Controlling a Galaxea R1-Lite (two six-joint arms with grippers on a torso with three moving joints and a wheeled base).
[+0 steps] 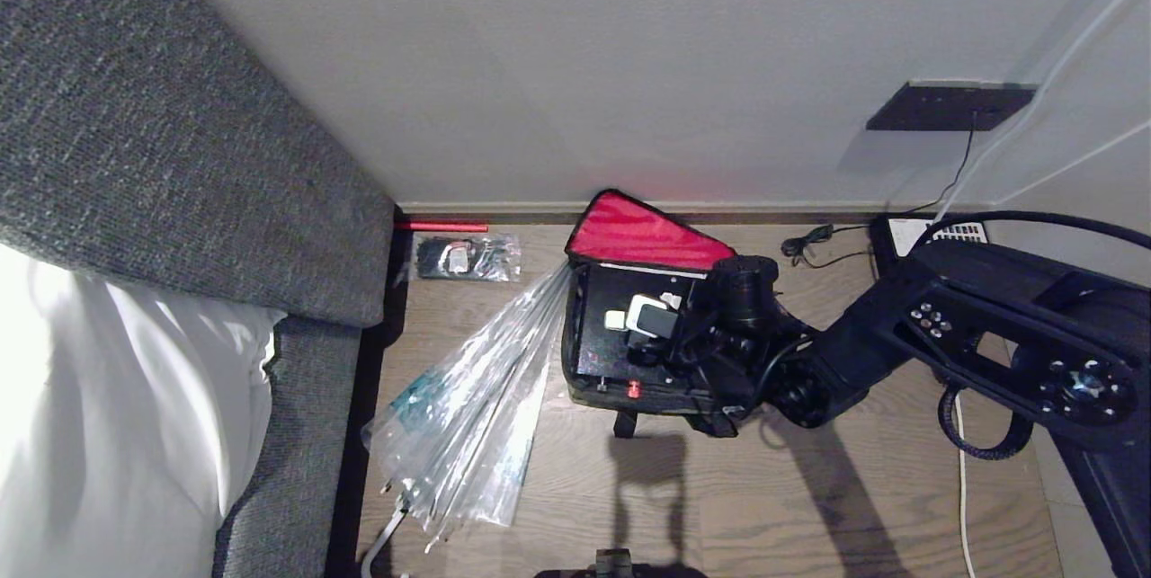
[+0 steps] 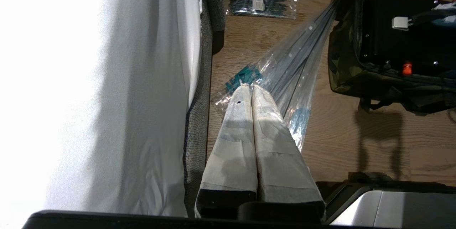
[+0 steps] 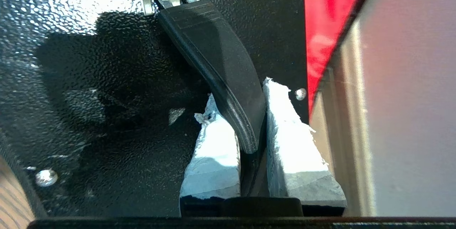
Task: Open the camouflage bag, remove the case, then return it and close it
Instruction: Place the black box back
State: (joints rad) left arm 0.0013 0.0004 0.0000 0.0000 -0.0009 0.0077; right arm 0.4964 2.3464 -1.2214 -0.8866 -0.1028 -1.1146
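Two of my grippers were there. My left gripper [image 2: 251, 88] hung near the clear umbrella [image 1: 468, 398], its fingers pressed together on nothing. Right of the umbrella sat the camouflage bag [image 1: 584, 380], its red flap [image 1: 643, 232] up, with the case [image 1: 611, 353] inside. My right gripper [image 3: 242, 109] squeezed the case's black handle [image 3: 217, 61].

We see a wooden floor [image 1: 809, 506] carrying the camouflage bag [image 1: 589, 391] by the wall. Beside it lie a clear plastic umbrella [image 1: 468, 416] and a packet of cable ties [image 1: 468, 256].
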